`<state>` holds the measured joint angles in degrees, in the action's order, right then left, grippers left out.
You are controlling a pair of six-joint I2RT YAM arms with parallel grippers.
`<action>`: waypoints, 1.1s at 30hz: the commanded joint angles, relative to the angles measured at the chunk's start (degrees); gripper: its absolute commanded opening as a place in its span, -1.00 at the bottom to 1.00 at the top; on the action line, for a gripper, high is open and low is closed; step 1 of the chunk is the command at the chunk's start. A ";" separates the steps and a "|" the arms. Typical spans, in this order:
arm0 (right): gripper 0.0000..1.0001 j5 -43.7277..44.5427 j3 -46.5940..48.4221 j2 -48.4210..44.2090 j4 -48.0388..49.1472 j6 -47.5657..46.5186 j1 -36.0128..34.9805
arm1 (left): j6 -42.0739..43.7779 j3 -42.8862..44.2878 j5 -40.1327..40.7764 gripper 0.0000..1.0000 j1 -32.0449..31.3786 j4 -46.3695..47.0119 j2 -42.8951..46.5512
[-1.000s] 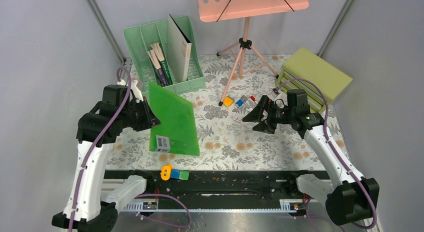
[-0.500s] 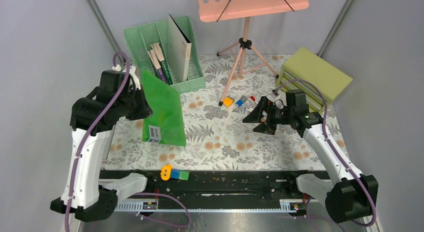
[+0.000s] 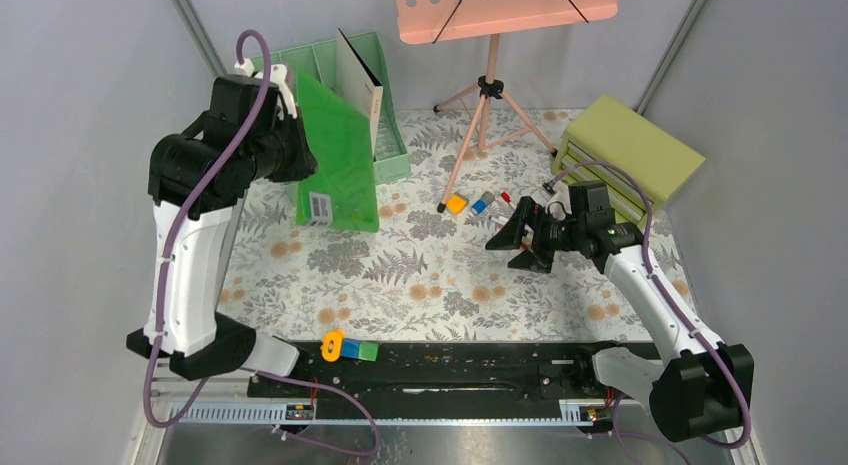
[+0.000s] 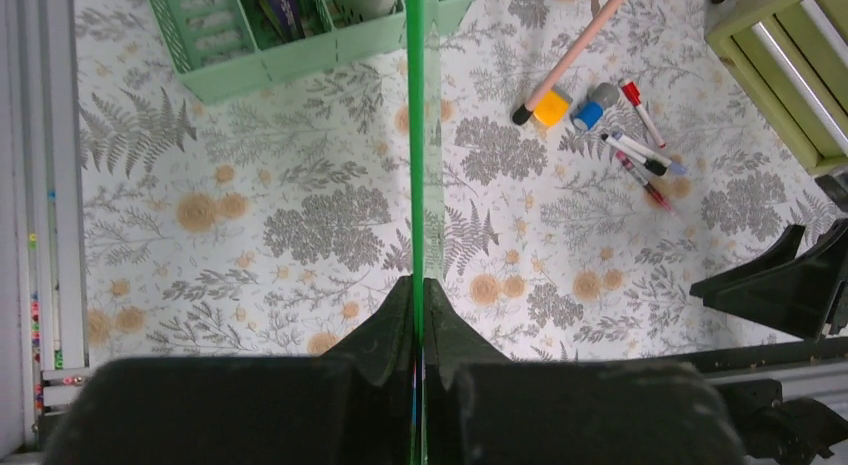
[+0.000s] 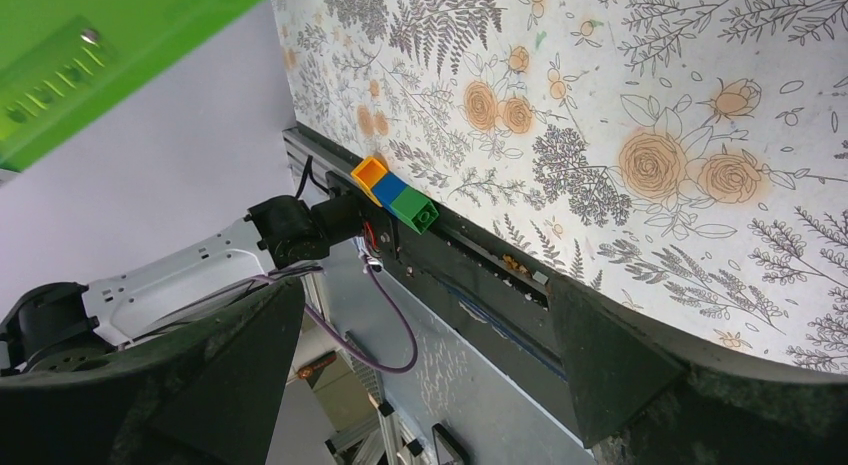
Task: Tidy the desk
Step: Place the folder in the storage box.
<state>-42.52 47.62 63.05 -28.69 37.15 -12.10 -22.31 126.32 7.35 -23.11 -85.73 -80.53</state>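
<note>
Left pincer [image 4: 418, 285] clamped on green folder [image 4: 416, 135] edge; bench [image 4: 250, 235] below, rack [image 4: 290, 60] just ahead. Right pincer [image 3: 512, 247] fully spread, empty. Risk: thin folder flexes, snags rack divider, slips from grip.

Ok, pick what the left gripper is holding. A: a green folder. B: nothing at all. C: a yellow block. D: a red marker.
A: the left gripper is shut on the green folder, which the left wrist view shows edge-on, pinched between the two fingers.
</note>
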 commanded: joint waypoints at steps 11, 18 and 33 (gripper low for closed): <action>0.99 1.56 0.55 2.06 -2.40 -2.33 -0.33 | 3.70 10.04 12.31 -1.00 -0.57 9.89 -5.37; 0.99 1.54 0.30 2.13 -2.80 -2.85 -0.30 | 5.45 7.80 14.35 -1.00 -0.52 19.52 -5.41; 0.99 2.04 -0.50 2.10 -3.56 -3.26 -0.29 | -0.70 7.37 14.51 -1.00 2.30 27.85 -10.09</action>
<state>-41.06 46.98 65.41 -31.46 34.72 -12.10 -19.59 133.12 22.31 -22.24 -65.67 -89.95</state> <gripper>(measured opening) 0.993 0.013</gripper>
